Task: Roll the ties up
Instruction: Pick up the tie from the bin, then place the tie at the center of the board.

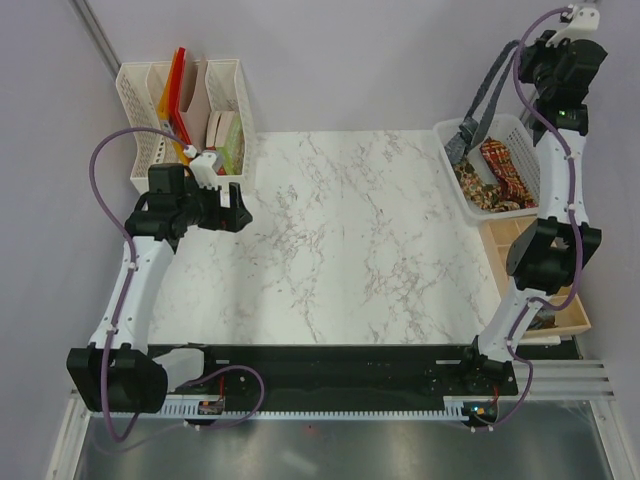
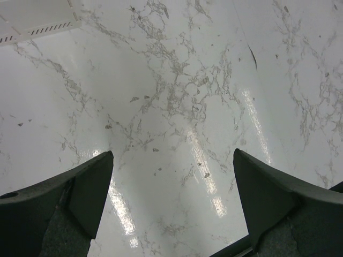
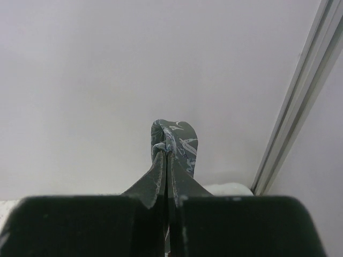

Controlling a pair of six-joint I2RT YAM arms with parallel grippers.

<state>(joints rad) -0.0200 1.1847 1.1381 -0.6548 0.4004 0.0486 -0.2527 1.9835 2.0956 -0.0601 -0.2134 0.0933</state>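
Observation:
My right gripper (image 1: 522, 55) is raised high at the back right and shut on the dark grey-green tie (image 1: 485, 105). The tie hangs from it down into the white basket (image 1: 519, 128). In the right wrist view the fingers (image 3: 161, 176) pinch a fold of that tie (image 3: 179, 142) against the bare wall. A brown-gold tie (image 1: 482, 190) and a red tie (image 1: 505, 165) lie in the basket. My left gripper (image 1: 240, 209) is open and empty, well above the marble table (image 1: 340, 230) at the left; its fingers (image 2: 80, 193) frame bare marble.
A white rack (image 1: 180, 110) with coloured books and folders stands at the back left, just behind my left arm. A tan wooden tray (image 1: 510, 240) sits in front of the basket on the right. A metal frame post (image 3: 300, 96) runs beside the right gripper.

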